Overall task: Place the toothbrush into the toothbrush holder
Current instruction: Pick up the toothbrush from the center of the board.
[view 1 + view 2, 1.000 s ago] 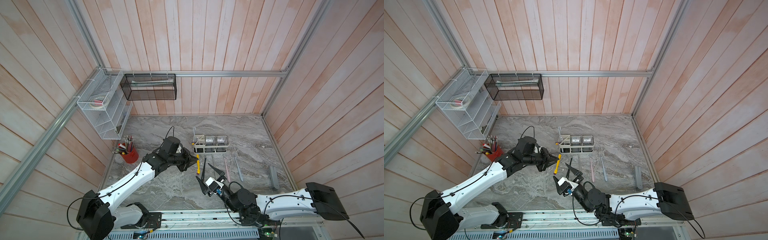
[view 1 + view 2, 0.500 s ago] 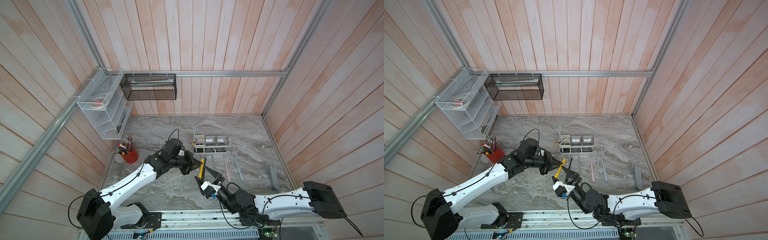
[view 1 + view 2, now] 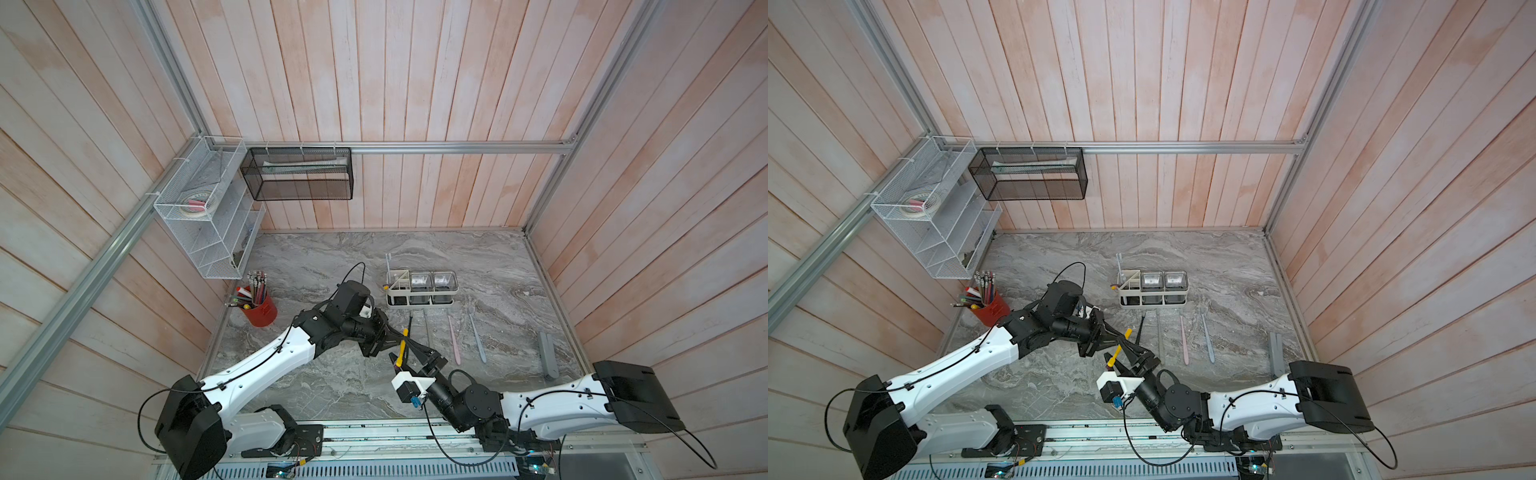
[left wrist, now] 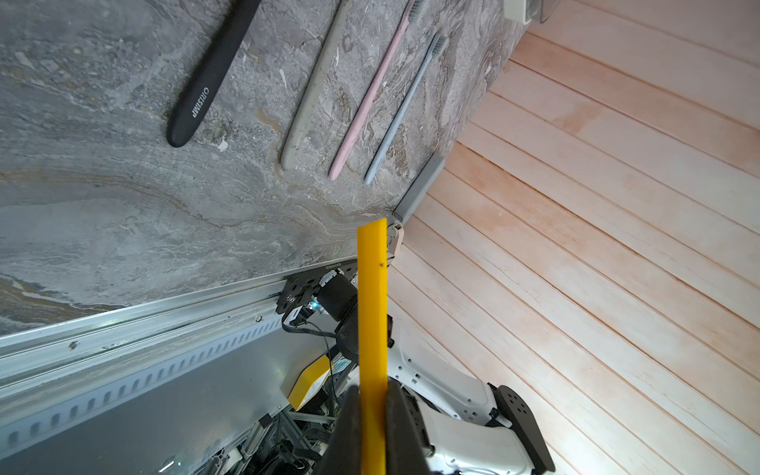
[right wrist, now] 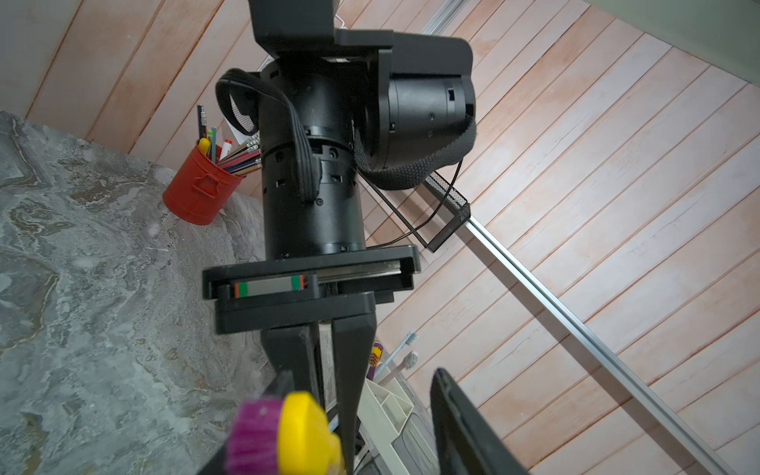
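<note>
Left tool [image 4: 372, 415]: clamped shut on the flat yellow handle of the toothbrush [image 4: 372, 304], lifted clear of the tabletop.
Right tool [image 5: 362, 390]: jaws parted, one on either side of the toothbrush's bristle end; clear gap between one finger [image 5: 456, 419] and the yellow head; contact on the other side impossible to tell.
Tabletop [image 3: 311, 266]: grey marbled surface, enclosed by pale wooden plank walls [image 3: 415, 83].
White wire rack [image 3: 203, 232]: fixed to the wall on the left arm's side, above the tabletop.
Black mesh basket [image 3: 301, 174]: hung on the back wall, just beside the rack.
Toothbrush holder [image 3: 419, 304]: cream open frame standing on the tabletop toward the back wall, beyond both tools and apart from them; divided section at one end with upright brushes [image 3: 388, 264] in it, then two clear square cups [image 3: 420, 280] in a row.
Red cup [image 3: 262, 311]: packed with pens and pencils [image 3: 255, 282], by the wall on the left arm's side, well apart from the holder.
Toothbrush: tilted in the air between the two tools, purple bristles toward the right tool, in front of the holder and outside it.
Loose brushes: four lying flat side by side in front of the holder: black [image 4: 209, 74], beige [image 4: 316, 86], pink [image 4: 370, 94], blue-grey [image 4: 405, 111].
Grey bar [image 3: 547, 353]: flat on the tabletop near the wall on the right arm's side.
</note>
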You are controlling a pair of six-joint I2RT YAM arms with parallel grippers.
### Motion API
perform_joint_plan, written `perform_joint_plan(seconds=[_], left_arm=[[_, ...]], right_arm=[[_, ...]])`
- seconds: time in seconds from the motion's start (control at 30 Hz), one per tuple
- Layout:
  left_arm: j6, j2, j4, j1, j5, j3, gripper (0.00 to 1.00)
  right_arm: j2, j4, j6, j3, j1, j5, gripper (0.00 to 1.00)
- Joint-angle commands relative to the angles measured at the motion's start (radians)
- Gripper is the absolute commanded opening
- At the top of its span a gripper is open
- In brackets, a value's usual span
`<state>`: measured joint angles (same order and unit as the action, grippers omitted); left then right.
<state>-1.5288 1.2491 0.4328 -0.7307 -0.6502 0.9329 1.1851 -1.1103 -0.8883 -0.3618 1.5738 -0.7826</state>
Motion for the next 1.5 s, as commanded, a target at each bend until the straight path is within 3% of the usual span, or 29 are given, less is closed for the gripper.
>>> perform_joint_plan(seconds=[0.0,0.37,0.57,1.23,1.37,1.47], left_arm=[[0.032,-0.013,0.024,-0.013,-0.014,0.003,0.0],[0.007,-0.002,-0.025,-0.033,-0.028,-0.001,0.0],[0.011,0.01,-0.039,-0.042,-0.035,0.0,0.0],[0.029,0.021,-0.105,-0.052,-0.063,-0.013,0.0],[0.022,0.024,-0.143,-0.053,-0.084,-0.022,0.09],[0.019,0.026,-0.17,-0.053,-0.094,-0.025,0.24]], right_arm=[[0.02,-0.038,-0.023,-0.028,0.009,-0.028,0.52],[0.07,-0.066,-0.041,-0.043,0.018,-0.034,0.43],[0.114,-0.137,-0.102,-0.049,0.027,-0.064,0.33],[0.134,-0.197,-0.171,-0.059,0.029,-0.086,0.2],[0.143,-0.234,-0.207,-0.059,0.029,-0.099,0.16],[0.149,-0.252,-0.228,-0.057,0.029,-0.106,0.14]])
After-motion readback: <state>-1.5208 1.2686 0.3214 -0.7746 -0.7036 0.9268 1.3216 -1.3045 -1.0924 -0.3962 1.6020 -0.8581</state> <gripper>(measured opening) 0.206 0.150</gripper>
